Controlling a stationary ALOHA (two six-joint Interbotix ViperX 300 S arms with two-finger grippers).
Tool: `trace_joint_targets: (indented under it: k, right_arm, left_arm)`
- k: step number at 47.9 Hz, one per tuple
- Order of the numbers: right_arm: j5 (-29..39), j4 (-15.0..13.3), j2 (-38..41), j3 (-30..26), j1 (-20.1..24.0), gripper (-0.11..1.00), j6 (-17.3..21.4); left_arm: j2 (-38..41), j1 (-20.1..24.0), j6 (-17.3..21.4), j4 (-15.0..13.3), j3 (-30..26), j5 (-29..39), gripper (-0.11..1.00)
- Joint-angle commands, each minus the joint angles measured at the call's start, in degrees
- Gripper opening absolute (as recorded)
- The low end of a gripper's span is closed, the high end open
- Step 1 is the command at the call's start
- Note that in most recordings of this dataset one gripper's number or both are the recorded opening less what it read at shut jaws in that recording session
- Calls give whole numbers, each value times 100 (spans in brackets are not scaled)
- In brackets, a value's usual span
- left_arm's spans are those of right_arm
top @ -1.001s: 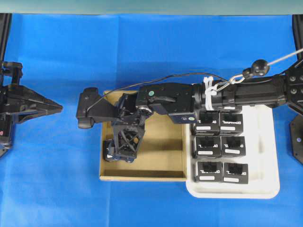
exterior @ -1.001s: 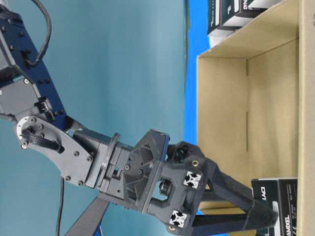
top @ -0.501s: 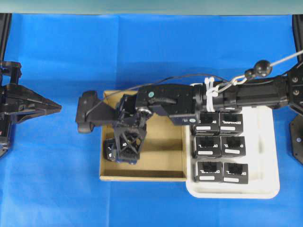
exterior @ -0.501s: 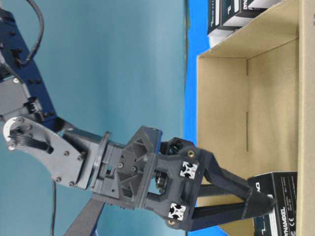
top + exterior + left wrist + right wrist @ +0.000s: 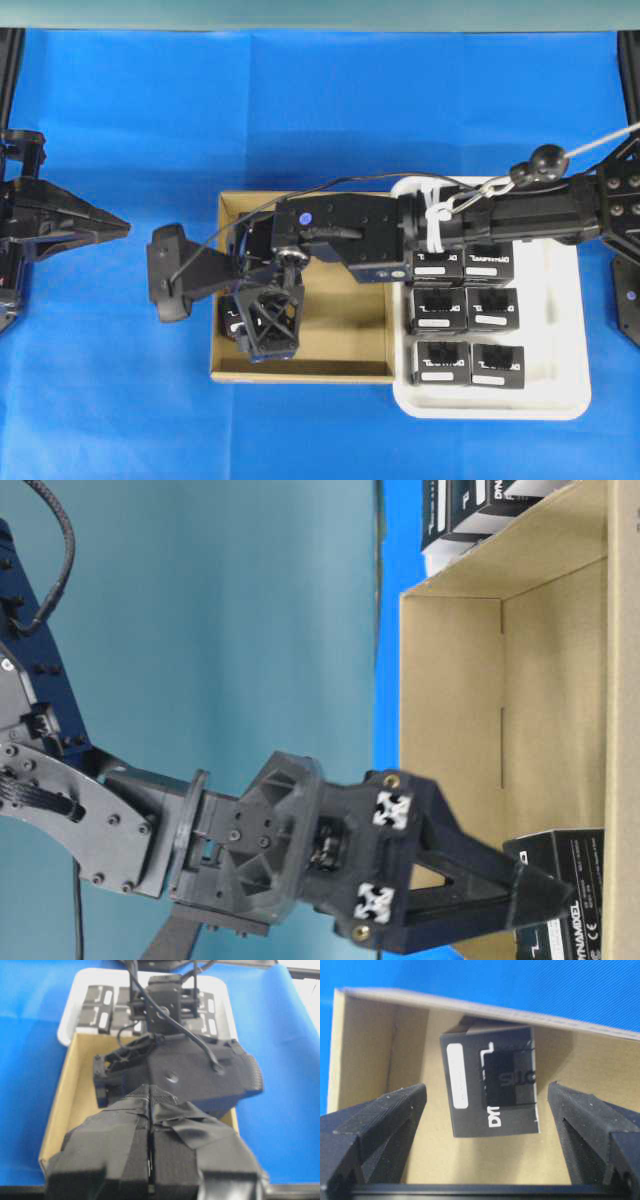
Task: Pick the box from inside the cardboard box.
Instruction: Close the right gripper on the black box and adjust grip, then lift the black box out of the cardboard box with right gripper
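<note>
From overhead, the right tool (image 5: pixel 268 335) reached across into the cardboard box (image 5: pixel 350 330), poised over its lower-left corner, where the box (image 5: pixel 232 322) lay mostly hidden beneath it. Eight like boxes sat in the white tray (image 5: pixel 560 400) touching the carton's right wall. The left tool (image 5: pixel 105 226) rested well apart, over the blue bench (image 5: pixel 120 400).

At table level, the right tool (image 5: pixel 540 890) had its fingertips (image 5: pixel 545 885) at the box (image 5: pixel 580 880), but whether they touched it could not be told.

The left wrist view showed the left tool (image 5: pixel 150 1160) with its taped pads pressed together on nothing, pointing at the carton (image 5: pixel 60 1105).

The right wrist view was clearest: the right tool (image 5: pixel 487 1110) stood spread wide, fingers (image 5: pixel 380 1115) flanking the box (image 5: pixel 490 1082) with clear gaps on both sides. The box lay on the carton floor (image 5: pixel 435 1160), close to the far wall, slightly skewed, black with a white label strip and white lettering.

By my judgement the approach was made; closing and lifting remained.
</note>
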Motion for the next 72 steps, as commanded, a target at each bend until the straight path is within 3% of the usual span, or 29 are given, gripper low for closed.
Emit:
trace_joint_targets:
  k: [1,16,36,41,48,59,72]
  right_arm:
    - [9,-18,26,-44,18,100,-70]
    - [-62,-35,325,-53,149,100,-290]
    - [-360,-53,422,0,141,98,-88]
    - [-378,-62,396,-35,132,89,70]
    - [-308,-62,272,-79,53,61,149]
    - [-53,-62,-237,-44,-88,61,176]
    - [888,-62,-1160,255,-237,61,237]
  left_arm:
    - [9,-9,9,18,-62,-35,-7]
    - [35,-9,0,18,-62,-35,-7]
    - [44,0,9,18,-44,-35,-7]
    - [44,-9,0,18,-44,-35,-7]
    - [44,-9,0,18,-44,-35,-7]
    - [44,-9,0,18,-44,-35,-7]
    - [9,-9,0,18,-44,88,-7]
